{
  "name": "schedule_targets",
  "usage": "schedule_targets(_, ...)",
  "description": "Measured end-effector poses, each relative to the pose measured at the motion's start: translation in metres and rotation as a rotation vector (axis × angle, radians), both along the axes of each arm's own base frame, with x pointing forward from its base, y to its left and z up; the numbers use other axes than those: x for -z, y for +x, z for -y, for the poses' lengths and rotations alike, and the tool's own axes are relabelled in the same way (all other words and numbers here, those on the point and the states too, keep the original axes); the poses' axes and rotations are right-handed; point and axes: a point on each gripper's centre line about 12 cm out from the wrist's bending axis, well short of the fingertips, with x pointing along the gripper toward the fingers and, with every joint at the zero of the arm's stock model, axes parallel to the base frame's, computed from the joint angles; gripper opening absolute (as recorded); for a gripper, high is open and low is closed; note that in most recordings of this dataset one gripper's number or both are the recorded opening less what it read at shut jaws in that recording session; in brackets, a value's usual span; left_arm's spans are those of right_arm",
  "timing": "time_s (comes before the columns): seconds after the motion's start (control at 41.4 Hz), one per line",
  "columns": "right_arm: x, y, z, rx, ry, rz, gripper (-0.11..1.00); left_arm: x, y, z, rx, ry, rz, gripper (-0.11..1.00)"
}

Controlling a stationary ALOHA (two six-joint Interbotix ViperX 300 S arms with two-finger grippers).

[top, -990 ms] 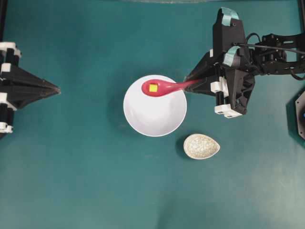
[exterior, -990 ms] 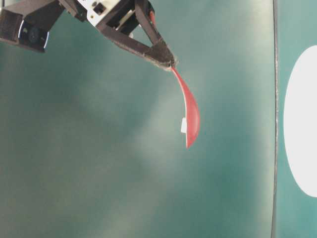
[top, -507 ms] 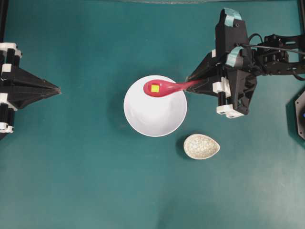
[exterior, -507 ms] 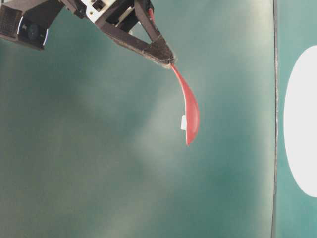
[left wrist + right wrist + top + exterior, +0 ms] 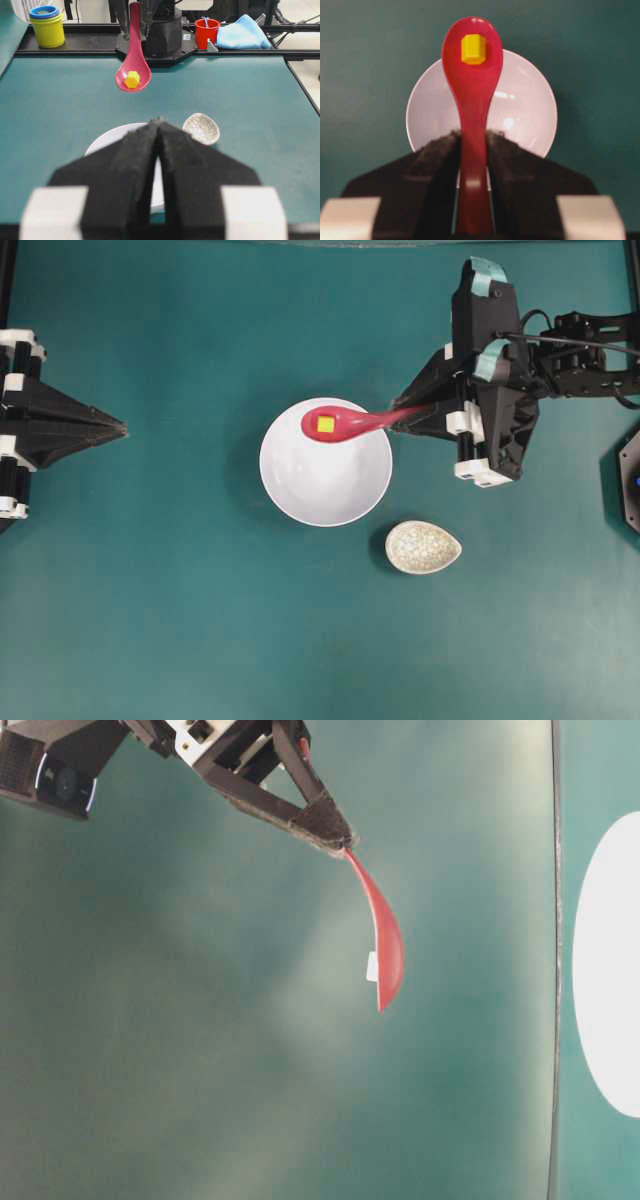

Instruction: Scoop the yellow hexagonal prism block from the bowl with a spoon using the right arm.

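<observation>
The white bowl (image 5: 325,475) sits mid-table and looks empty. My right gripper (image 5: 400,420), on the arm with teal tape, is shut on the handle of the magenta spoon (image 5: 345,424). The spoon is held level above the bowl's far rim. The yellow hexagonal block (image 5: 325,424) lies in the spoon's scoop. In the right wrist view the block (image 5: 473,49) sits near the tip of the spoon (image 5: 472,90), over the bowl (image 5: 525,110). The left wrist view shows the spoon (image 5: 133,65) and block (image 5: 132,79) raised above the bowl (image 5: 107,142). My left gripper (image 5: 122,426) is shut and empty at the left edge.
A small speckled beige egg-shaped dish (image 5: 422,546) lies just right of the bowl's near side. Beyond the table's far end stand stacked yellow and blue cups (image 5: 46,24), a red cup (image 5: 207,31) and a blue cloth (image 5: 242,33).
The right gripper and spoon have shifted very slightly, with the block staying in the scoop. The left arm has not moved.
</observation>
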Motion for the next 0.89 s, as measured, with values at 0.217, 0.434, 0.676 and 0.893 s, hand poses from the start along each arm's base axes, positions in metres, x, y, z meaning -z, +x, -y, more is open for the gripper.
schedule_targets(0.217, 0.0001, 0.0, -0.0002, -0.003, -0.006, -0.001, 0.24, -0.0005, -0.0002, 0.0, 0.0, 0.002, 0.003, 0.0)
schedule_targets(0.434, -0.0015, 0.0011, 0.0004, 0.003, -0.007, 0.015, 0.24, -0.0002, 0.0, 0.0, 0.0, 0.002, 0.002, 0.0)
schedule_targets(0.676, -0.0022, 0.0015, 0.0013, 0.008, -0.007, 0.022, 0.24, 0.0, 0.0, 0.0, 0.0, 0.002, 0.0, 0.0)
schedule_targets(0.893, -0.0016, 0.0013, 0.0013, 0.008, -0.007, 0.021, 0.24, 0.0, 0.0, 0.0, 0.0, 0.002, 0.0, 0.0)
